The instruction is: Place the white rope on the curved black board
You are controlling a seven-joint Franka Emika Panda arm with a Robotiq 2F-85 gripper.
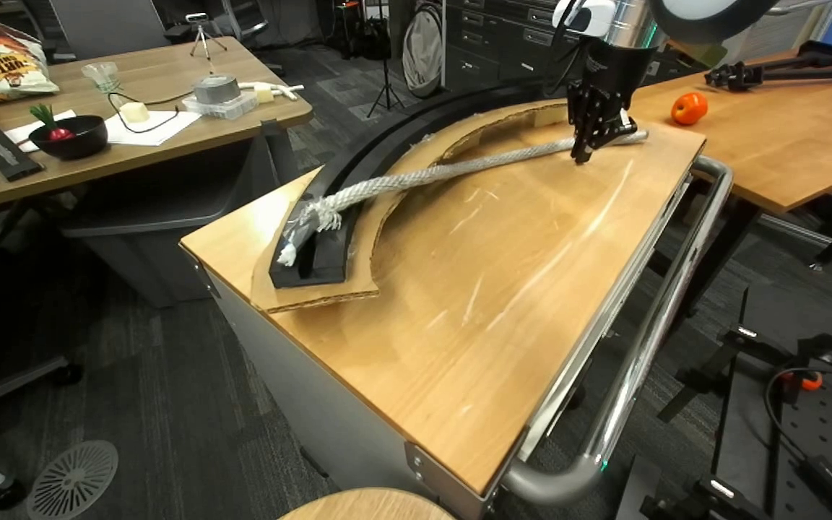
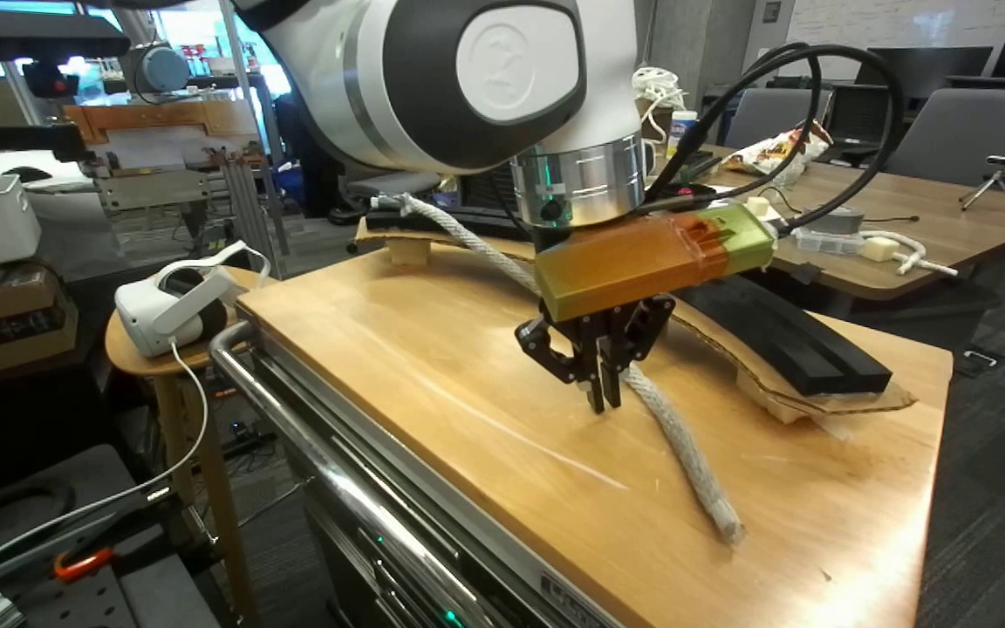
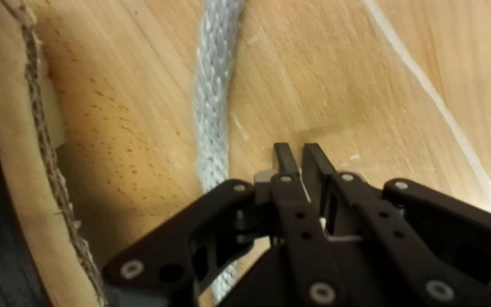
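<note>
1. Gripper (image 3: pixel 296 146), bottom of wrist view: jaws stand almost together.
2. White rope (image 3: pixel 212 98) passes outside them, left.
3. Its frayed end (image 1: pixel 326 215) lies on curved black board (image 1: pixel 387 144), exterior view, left.

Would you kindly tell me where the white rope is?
In an exterior view, the white rope runs from the curved black board at left past the gripper at right; in the wrist view, it lies left of the fingertips.
</note>
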